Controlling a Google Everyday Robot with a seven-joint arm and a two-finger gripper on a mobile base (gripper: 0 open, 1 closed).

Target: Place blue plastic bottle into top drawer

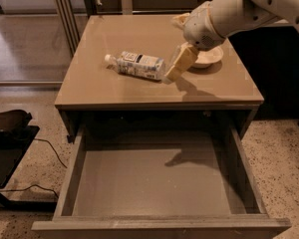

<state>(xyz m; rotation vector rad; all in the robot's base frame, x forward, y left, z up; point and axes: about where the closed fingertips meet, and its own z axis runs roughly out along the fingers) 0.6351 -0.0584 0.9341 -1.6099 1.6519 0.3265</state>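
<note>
The blue plastic bottle (138,65) lies on its side on the taupe cabinet top, white cap pointing left. The top drawer (159,178) is pulled wide open below, and its flat grey bottom holds nothing. My gripper (175,69) hangs from the white arm that reaches in from the upper right. Its cream fingers point down-left, with the tips just right of the bottle's base, close to it or touching it. It holds nothing.
A white bowl (206,57) sits on the cabinet top (99,91) behind the gripper, partly hidden by the arm. A black stand with cables (10,138) is on the floor at left. Metal frame legs (65,14) stand at the back left.
</note>
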